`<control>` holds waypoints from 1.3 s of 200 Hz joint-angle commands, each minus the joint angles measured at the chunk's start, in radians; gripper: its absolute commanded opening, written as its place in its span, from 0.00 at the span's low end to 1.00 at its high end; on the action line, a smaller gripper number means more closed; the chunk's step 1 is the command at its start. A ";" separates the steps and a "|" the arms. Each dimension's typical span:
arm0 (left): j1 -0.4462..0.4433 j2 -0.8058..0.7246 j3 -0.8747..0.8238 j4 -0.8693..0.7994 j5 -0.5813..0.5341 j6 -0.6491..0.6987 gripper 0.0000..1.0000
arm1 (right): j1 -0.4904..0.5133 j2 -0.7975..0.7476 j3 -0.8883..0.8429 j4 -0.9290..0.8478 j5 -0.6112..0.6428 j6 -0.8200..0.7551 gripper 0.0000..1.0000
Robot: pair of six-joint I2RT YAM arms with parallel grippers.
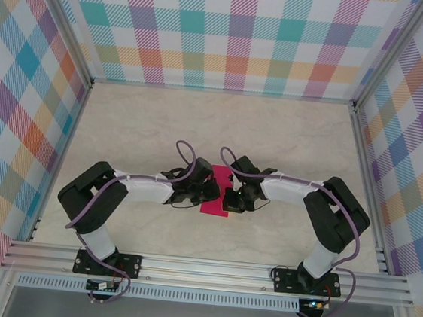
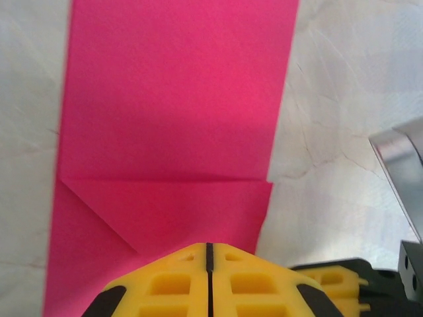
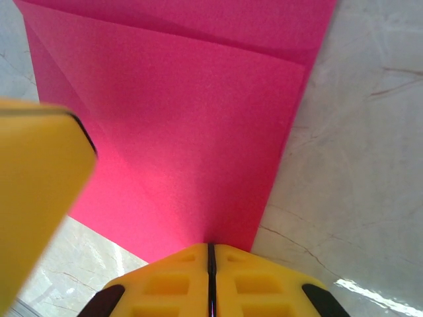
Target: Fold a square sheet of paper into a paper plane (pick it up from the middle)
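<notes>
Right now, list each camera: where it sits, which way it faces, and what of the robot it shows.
Top external: fixed above and behind the arms, looking down at the table; both arms show, left gripper and right gripper close together over the paper.
Left wrist: on the left wrist, looking along its shut yellow fingers onto the paper.
Right wrist: on the right wrist, looking past its shut yellow fingers onto the paper.
Shared: all three see the paper; both wrist views show its creases.

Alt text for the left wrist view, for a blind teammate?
A magenta-pink sheet of paper lies flat on the pale marbled table, showing a horizontal fold edge and a diagonal crease. The yellow left jaws stand shut over its near edge.
</notes>
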 commanded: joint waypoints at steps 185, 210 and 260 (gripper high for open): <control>0.011 0.067 -0.070 0.035 -0.042 -0.051 0.05 | 0.006 0.060 -0.089 -0.072 0.085 -0.011 0.09; 0.040 0.055 -0.053 0.012 -0.040 -0.020 0.05 | 0.006 0.077 -0.089 -0.112 0.116 -0.024 0.10; 0.109 0.069 -0.021 -0.008 -0.020 0.041 0.05 | 0.006 0.093 -0.099 -0.145 0.151 -0.036 0.10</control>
